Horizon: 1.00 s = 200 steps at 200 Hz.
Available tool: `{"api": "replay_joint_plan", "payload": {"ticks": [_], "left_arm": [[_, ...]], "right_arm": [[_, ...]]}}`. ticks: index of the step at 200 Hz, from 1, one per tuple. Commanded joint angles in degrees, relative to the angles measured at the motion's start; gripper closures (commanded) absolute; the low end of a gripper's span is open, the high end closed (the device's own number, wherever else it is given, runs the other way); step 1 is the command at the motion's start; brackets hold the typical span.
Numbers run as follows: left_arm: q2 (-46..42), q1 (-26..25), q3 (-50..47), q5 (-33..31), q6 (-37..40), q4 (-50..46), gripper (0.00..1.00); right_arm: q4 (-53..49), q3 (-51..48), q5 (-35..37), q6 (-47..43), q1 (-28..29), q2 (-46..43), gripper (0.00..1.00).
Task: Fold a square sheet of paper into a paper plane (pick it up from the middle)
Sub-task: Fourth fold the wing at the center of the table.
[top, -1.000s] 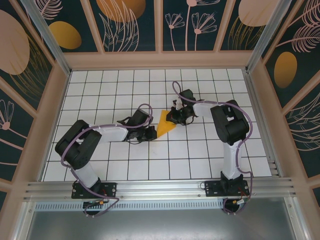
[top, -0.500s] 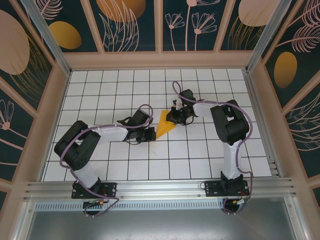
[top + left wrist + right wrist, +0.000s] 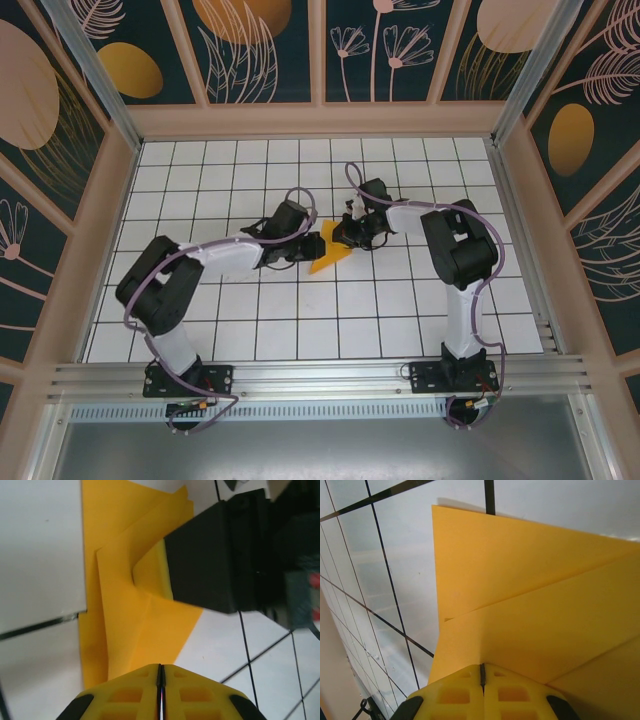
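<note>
The square sheet of paper (image 3: 330, 254) is orange-yellow and lies folded into a pointed triangular form at mid-table. No paper plane is in view. My right gripper (image 3: 345, 237) stands at the paper's right edge. In the right wrist view a raised crease of the paper (image 3: 520, 580) runs into the right gripper (image 3: 481, 669), which is shut on it. My left gripper (image 3: 306, 246) is at the paper's left side. In the left wrist view the left gripper (image 3: 161, 671) is slightly open, its tips over the layered paper (image 3: 130, 630). Whether paper is pinched there is hidden. The right arm's black housing (image 3: 210, 555) sits on the paper's far end.
The white tiled table (image 3: 380, 320) is boxed in by wooden walls (image 3: 320, 120) at the back and on both sides. An aluminium rail (image 3: 320, 378) crosses the near edge, between the arm bases. Purple cables loop above each wrist.
My left gripper has moved right and slightly back, from beside the paper's left edge onto it. The paper's left part now looks flatter and narrower. The right arm has not moved.
</note>
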Motion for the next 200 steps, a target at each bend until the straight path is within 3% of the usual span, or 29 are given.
{"api": "replay_joint_plan", "payload": {"ticks": [1,64,200], "left_arm": [[4.65,-0.35,3.22,0.78,0.83,2.27,0.88],[9.65,-0.25,5.56,0.22,1.82,2.4,0.89],[2.67,-0.22,-11.4,6.4,2.95,1.77,0.9]], "right_arm": [[-4.85,-2.04,8.21,-1.09,0.54,6.54,0.99],[-5.12,-2.15,8.36,-1.15,0.55,6.46,0.99],[-6.35,-1.52,8.89,-1.45,0.29,7.24,0.99]]}}
